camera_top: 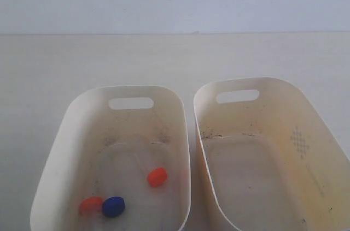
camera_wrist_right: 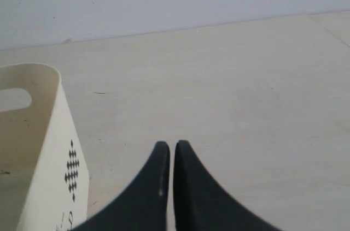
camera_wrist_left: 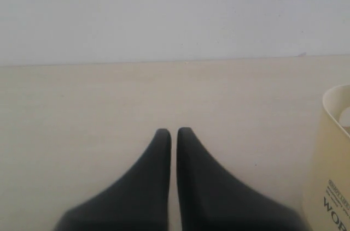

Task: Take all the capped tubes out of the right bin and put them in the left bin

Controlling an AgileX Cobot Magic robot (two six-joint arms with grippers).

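In the exterior view the left bin (camera_top: 71, 132) holds clear capped tubes. One orange-red cap (camera_top: 157, 177) lies near its middle; a second orange-red cap (camera_top: 90, 205) and a blue cap (camera_top: 114, 206) lie side by side at the front. No tube shows inside the right bin (camera_top: 328, 132), the one with the diamond dot pattern (camera_top: 299, 142). Neither arm appears in the exterior view. My left gripper (camera_wrist_left: 174, 131) is shut and empty over bare table, with the left bin's outer wall (camera_wrist_left: 331, 154) beside it. My right gripper (camera_wrist_right: 171, 144) is also shut and empty, apart from the right bin (camera_wrist_right: 49, 149).
Both bins stand close together on a pale table (camera_top: 175, 61), almost touching along their long sides. A plain light wall (camera_top: 175, 1) rises behind the table's far edge. Dark specks mark the right bin's floor (camera_top: 229, 132).
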